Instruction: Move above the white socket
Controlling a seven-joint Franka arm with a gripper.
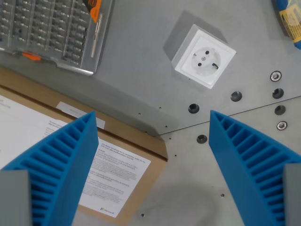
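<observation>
Socket [204, 56]: white cube, round recessed face, tilted.

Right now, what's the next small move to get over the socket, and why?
Probably shift toward the top of the wrist view and slightly to its right. The socket sits well above the open gripper, whose fingers hang over the box corner and bare table, nothing between them.

The white label [115, 176] on the cardboard box [155, 146] carries small print too fine to read.
</observation>
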